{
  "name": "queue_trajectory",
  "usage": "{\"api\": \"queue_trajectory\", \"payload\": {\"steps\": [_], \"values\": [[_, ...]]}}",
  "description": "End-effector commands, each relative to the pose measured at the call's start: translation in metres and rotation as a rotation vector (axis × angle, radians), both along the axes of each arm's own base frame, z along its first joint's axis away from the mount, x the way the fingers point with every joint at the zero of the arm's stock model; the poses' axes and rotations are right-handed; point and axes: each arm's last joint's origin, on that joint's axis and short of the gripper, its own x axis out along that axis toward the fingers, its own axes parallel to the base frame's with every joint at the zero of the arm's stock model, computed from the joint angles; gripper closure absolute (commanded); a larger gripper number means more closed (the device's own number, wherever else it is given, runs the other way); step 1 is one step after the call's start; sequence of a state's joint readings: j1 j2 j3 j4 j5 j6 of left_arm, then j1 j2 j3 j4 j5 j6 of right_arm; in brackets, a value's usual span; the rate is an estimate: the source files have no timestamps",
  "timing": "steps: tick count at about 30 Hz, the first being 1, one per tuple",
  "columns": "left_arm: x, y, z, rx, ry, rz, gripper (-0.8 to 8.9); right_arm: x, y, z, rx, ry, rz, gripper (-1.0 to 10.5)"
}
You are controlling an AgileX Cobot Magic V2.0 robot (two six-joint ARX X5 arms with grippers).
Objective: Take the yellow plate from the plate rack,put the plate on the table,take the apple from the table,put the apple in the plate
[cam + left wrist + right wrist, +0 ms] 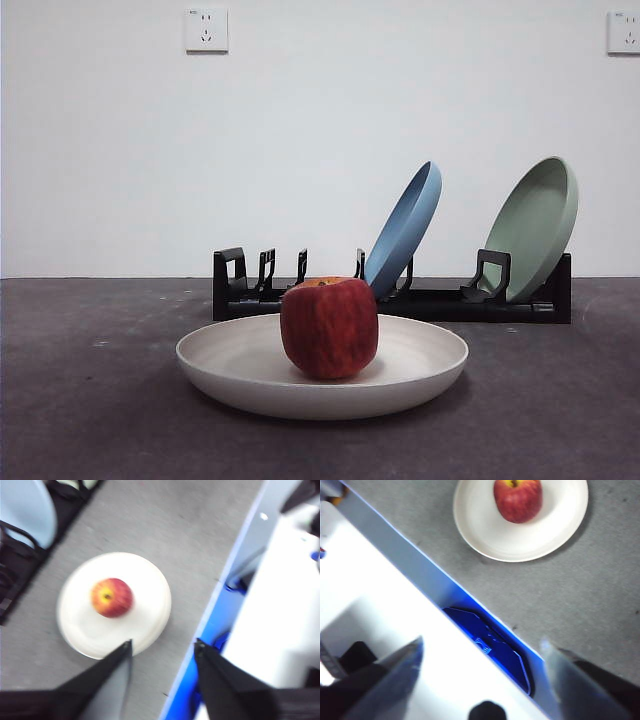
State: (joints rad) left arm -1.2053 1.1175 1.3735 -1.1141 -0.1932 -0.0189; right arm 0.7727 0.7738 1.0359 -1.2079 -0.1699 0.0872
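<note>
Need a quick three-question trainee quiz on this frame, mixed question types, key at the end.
1. True or false: the blocky red apple sits on the round cream plate.
2. Which plates stand in the long black slotted rack? A) blue and pale green B) blue only C) none
3. Fill in: both the left gripper and the right gripper are ____ and hold nothing.

Key: 1 true; 2 A; 3 open. The cream plate lies flat on the dark grey table, in front of the rack.
</note>
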Motion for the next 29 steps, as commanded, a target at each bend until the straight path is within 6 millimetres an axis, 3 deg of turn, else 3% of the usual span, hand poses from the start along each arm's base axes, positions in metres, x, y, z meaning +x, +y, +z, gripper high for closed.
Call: {"api": "queue_trajectory", "payload": {"steps": [1, 29], "values": [[-0.0008, 0.0, -0.0019, -0.003, 0.043, -0.017, 8.26, -0.0013, 0.0006, 0.0002, 0.027, 0.025, 0.017, 9.8], [0.0013, 0.0014, 0.0001, -0.016, 0.021, -0.006, 8.17, -0.0014, 0.0001, 0.0004, 0.026, 0.02, 0.013, 9.5]]}}
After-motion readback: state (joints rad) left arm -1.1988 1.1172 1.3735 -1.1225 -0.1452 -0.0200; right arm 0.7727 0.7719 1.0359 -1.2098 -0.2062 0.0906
